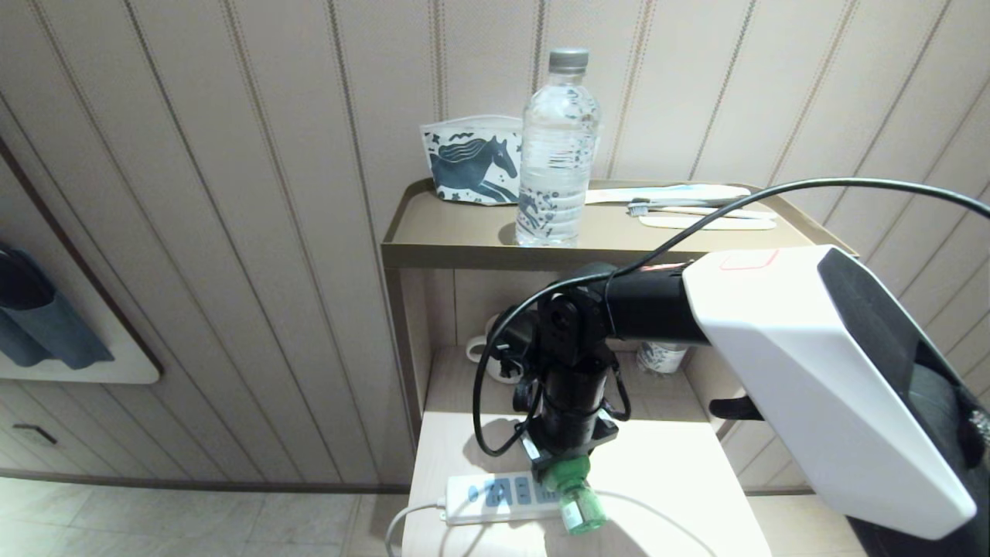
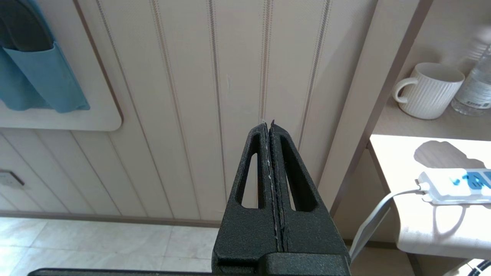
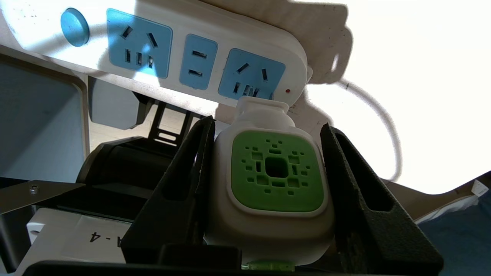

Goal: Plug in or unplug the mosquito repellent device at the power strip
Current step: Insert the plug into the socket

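Right tool clamped on device, plug end at strip near table's front edge (left tool closed, idle).

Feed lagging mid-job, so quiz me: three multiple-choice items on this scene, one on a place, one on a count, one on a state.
1. Where is the mosquito repellent device?
A. on the top shelf
B. between the right pincer fingers, at the power strip
C. beside the mug

2. How many light-blue socket panels does the power strip have?
A. one
B. three
C. five

3. What state is the left pincer in?
A. shut, holding nothing
B. wide open
C. holding the cord

Answers: 1 B, the right wrist view shows both fingers flanking its white body just off the strip's end socket; 2 B, three blue panels sit beside the blue button; 3 A, its fingers meet with nothing between them, off beside the table.
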